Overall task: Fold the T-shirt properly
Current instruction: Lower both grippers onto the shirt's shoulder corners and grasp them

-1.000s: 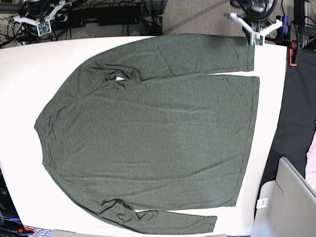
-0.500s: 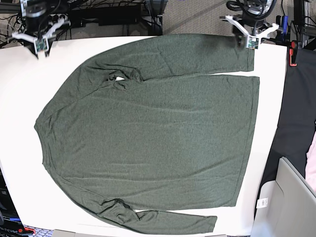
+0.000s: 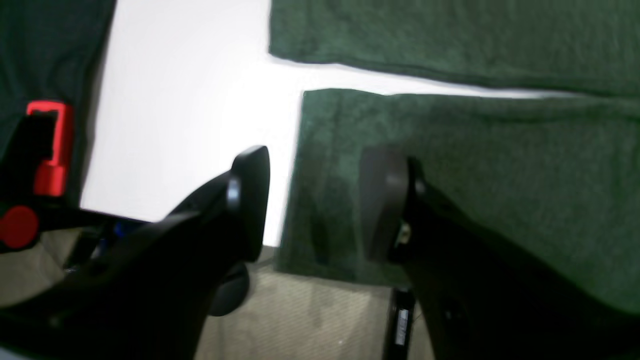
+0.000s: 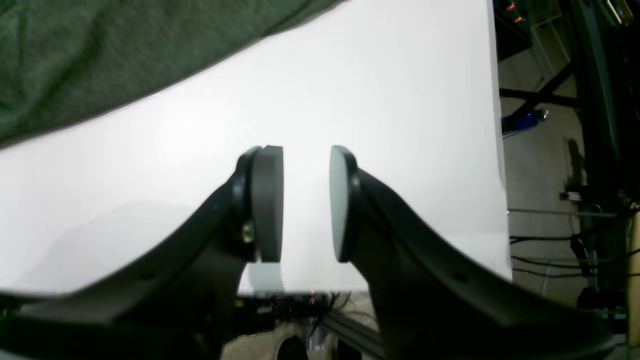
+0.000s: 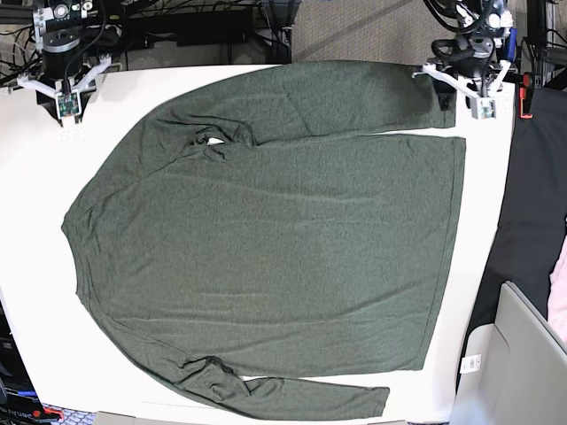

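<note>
My left claw (image 5: 467,87) hangs over the bench's far right corner, jaws partly open and empty, astride the cuff of the T-shirt (image 5: 266,239). My right claw (image 5: 60,84) hovers above the bare far left corner of the white bench (image 5: 35,266), pads parted with a narrow gap, holding nothing. Since half a second ago, my left claw has shifted toward the bench's right edge. The T-shirt lies spread flat across the bench, unmoved.

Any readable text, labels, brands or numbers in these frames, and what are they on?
No text can be read.
White tag beside the grey bin: print too small.
Barcode-like sticker under the left gripper: blurred.
T-shirt: no print visible.
</note>
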Controlling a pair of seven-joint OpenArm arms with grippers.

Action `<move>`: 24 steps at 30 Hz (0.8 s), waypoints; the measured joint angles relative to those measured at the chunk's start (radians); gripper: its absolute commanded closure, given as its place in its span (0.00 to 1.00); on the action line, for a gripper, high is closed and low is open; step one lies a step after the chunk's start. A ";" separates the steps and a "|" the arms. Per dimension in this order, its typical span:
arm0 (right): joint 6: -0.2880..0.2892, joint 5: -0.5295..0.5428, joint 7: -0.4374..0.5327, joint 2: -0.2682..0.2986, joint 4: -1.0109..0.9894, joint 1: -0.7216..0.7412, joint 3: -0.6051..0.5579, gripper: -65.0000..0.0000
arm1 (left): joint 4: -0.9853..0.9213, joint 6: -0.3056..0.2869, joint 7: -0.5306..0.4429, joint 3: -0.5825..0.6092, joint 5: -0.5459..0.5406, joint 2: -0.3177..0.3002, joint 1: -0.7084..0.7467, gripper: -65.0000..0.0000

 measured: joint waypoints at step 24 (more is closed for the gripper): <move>0.004 0.000 0.000 -0.035 0.000 0.032 0.009 0.75 | -0.129 0.019 -0.002 0.044 -0.186 -0.017 -0.013 0.60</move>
